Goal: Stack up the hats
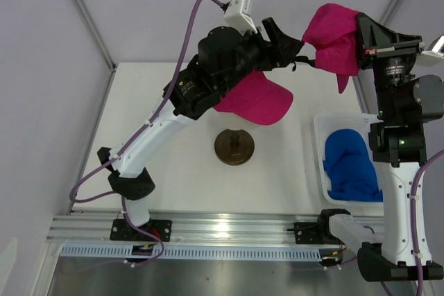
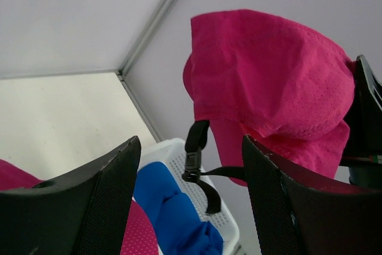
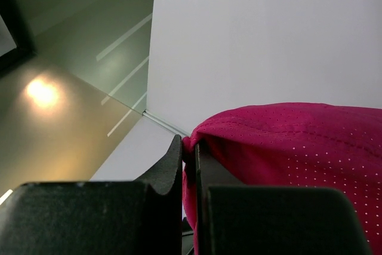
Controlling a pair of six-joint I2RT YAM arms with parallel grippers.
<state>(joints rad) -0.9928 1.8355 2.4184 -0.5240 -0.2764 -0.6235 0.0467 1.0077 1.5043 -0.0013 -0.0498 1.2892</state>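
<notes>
Left wrist view: the magenta cap [image 2: 268, 82], held aloft with its edge clamped in the right gripper [image 3: 188, 150], hangs just ahead of the left gripper [image 2: 190, 144], whose jaws stand apart, its black strap [image 2: 209, 198] dangling toward them.

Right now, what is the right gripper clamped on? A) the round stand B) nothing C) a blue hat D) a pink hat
D: the right gripper has its jaws pinched shut on the fabric edge of the pink hat, holding it up in the air, while the blue hats lie in the white bin.
</notes>
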